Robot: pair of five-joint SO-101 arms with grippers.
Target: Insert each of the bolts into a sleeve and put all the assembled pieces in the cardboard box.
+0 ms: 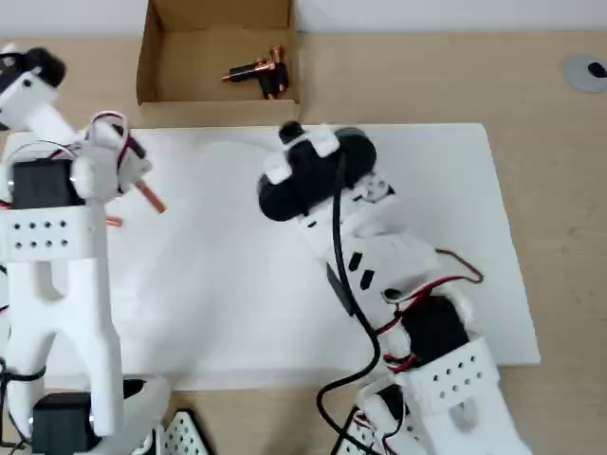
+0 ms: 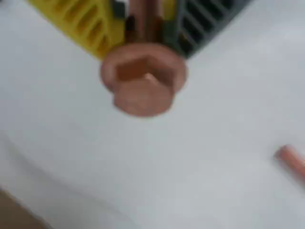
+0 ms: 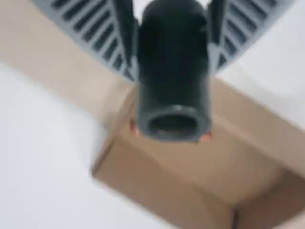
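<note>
My left gripper [image 2: 145, 24] is shut on a copper bolt [image 2: 143, 83], head outward; from above the bolt [image 1: 150, 197] sticks out of the left gripper [image 1: 133, 175] over the white sheet's left side. My right gripper [image 3: 171, 47] is shut on a black sleeve [image 3: 172, 71], open end outward, pointing at the cardboard box [image 3: 190, 176]. In the high view the right gripper [image 1: 289, 142] is at the sheet's far edge, just before the box [image 1: 152, 66]. Assembled bolt-and-sleeve pieces [image 1: 258, 72] lie in the box's right part.
A second loose copper bolt [image 1: 114, 222] lies on the white sheet [image 1: 237, 284] by the left arm; its tip [image 2: 290, 160] shows in the left wrist view. A grey disc [image 1: 585, 71] sits at the table's far right corner.
</note>
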